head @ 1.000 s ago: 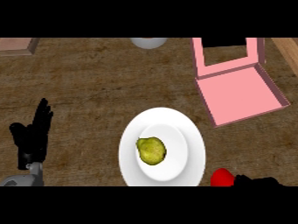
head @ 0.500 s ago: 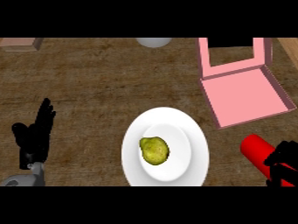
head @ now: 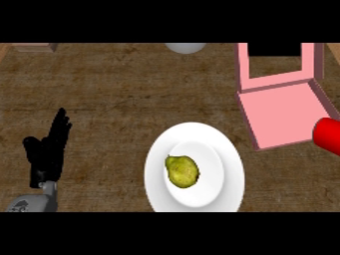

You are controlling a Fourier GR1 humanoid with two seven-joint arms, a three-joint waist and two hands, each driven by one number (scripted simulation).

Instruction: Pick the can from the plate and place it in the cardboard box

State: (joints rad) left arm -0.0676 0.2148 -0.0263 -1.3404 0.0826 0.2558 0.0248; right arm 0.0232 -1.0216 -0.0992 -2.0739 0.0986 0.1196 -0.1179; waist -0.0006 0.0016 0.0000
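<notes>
The red can (head: 337, 138) lies tilted at the right edge, just beside the pink box (head: 286, 112); its holder's fingers are hidden, left hand (head: 49, 152) relaxed.

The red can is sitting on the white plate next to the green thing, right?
Not quite. The head view shows the red can off the plate, over at the right edge beside the pink box. Only the green thing is on the plate.
</notes>
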